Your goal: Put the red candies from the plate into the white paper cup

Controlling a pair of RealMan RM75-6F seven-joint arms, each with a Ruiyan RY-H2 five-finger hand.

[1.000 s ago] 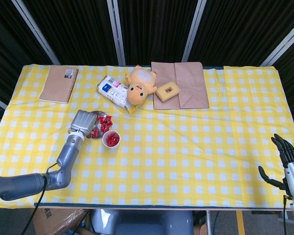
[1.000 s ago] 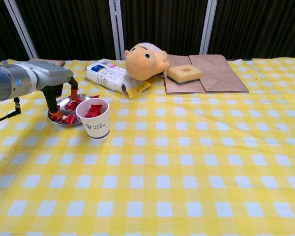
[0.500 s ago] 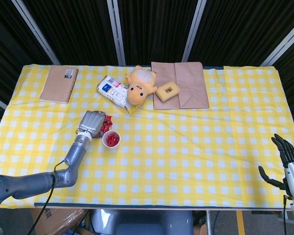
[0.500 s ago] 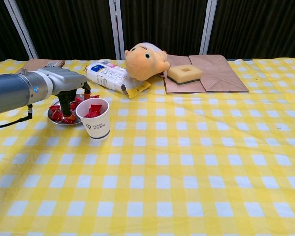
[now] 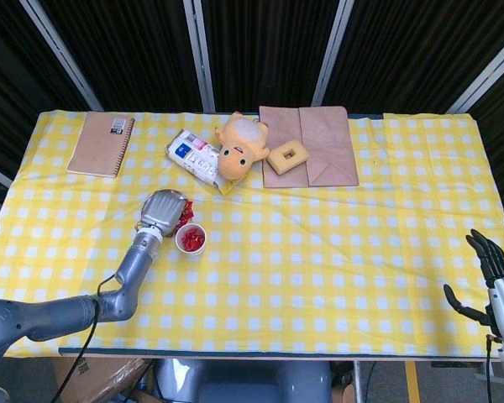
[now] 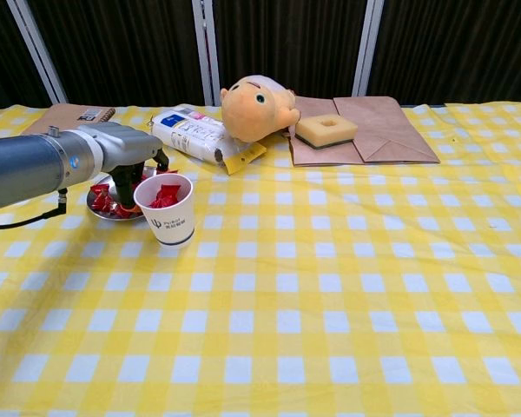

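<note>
— Since a second ago the left robot hand [image 5: 165, 209] has slid rightward over the plate [image 6: 97, 203], ending just beside the white paper cup [image 6: 167, 209]. Agreed?

— Agreed. Its fingers [image 6: 126, 181] point down into the plate among the red candies [image 6: 102, 196]. Whether they pinch one I cannot tell; the hand's back hides it from the head view.

— And the cup?

— Upright, touching or nearly touching the plate's right edge, with red candies already inside (you can see them heaped near the rim). Several more lie on the plate.

— The right robot hand [image 5: 490, 277]?

— Unmoved at the near right corner, above the table, fingers spread and holding nothing.

— Anything else on the table?

— Far side: a notebook [image 5: 101, 144] at the left, a white packet [image 5: 193, 155] beside a plush toy [image 5: 238, 144], then a brown paper bag [image 5: 319, 147] with a square yellow ring-shaped block [image 5: 286, 156] resting on it.
</note>
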